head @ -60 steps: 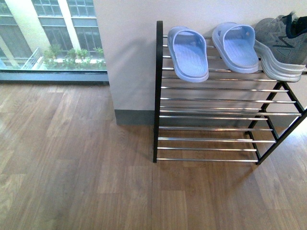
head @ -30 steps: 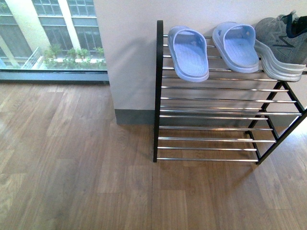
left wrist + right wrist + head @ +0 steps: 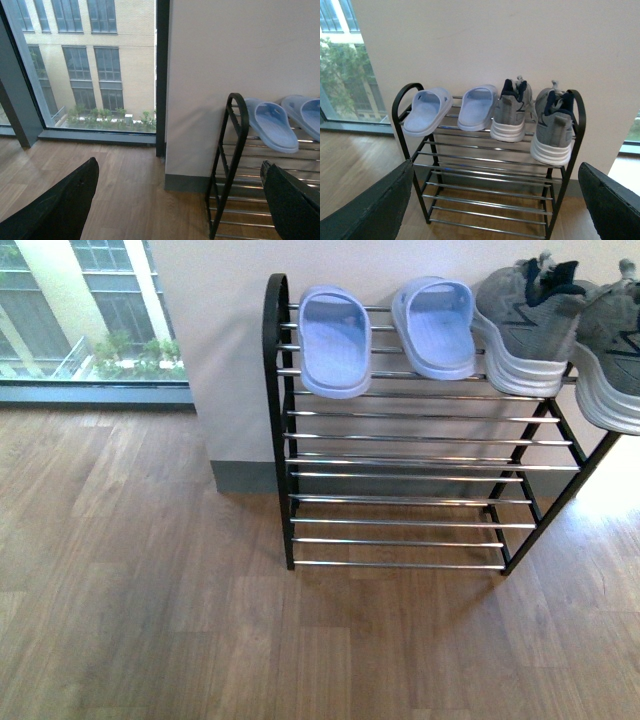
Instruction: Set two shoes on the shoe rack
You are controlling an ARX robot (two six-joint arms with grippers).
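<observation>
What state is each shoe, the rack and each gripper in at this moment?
Left slide sandal: on the top tier, heel overhanging the front rod.
Right slide sandal: on the top tier.
Left grey sneaker: upright on the top tier.
Right grey sneaker: on the top tier, heel overhanging.
Shoe rack: standing against the wall, lower tiers bare.
Left gripper: open, holding nothing.
Right gripper: open, holding nothing.

A wood-plank floor meets a white wall beside a large window.
</observation>
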